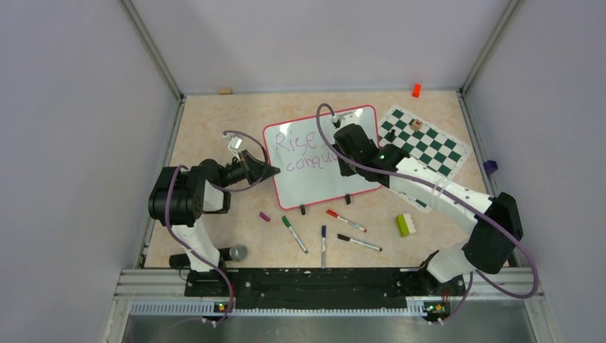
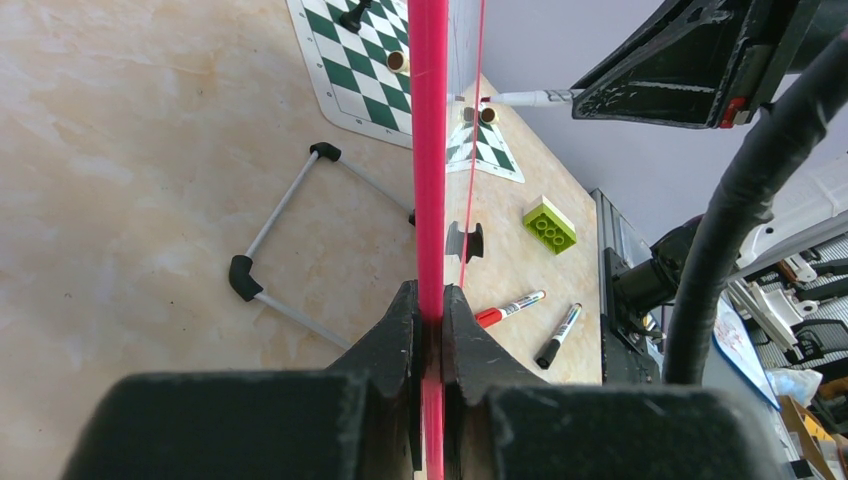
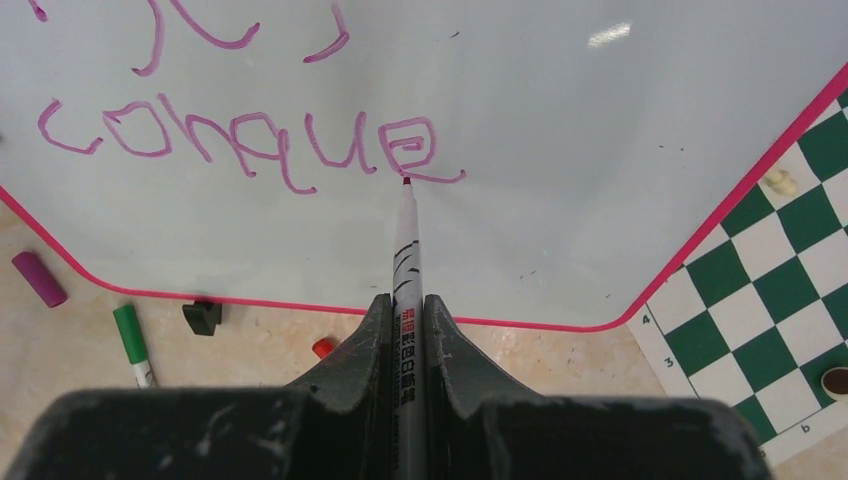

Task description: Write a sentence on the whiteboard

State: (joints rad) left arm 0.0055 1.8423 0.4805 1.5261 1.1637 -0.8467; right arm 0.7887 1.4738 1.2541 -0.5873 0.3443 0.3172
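The whiteboard (image 1: 314, 175) stands tilted at the table's middle, its red-pink rim seen edge-on in the left wrist view (image 2: 428, 150). My left gripper (image 1: 268, 171) is shut on the board's left rim. The sentence (image 1: 304, 153) reads "Rise," and "conque" in purple; the right wrist view shows "conque" (image 3: 250, 140). My right gripper (image 1: 341, 158) is shut on a purple marker (image 3: 405, 250) whose tip is at the foot of the last "e".
A green-and-white chess mat (image 1: 421, 143) with small pieces lies right of the board. Green (image 1: 294, 233), red (image 1: 346, 220), blue (image 1: 323, 243) and black (image 1: 359, 243) markers, a purple cap (image 1: 264, 216) and a lime brick (image 1: 403, 225) lie in front.
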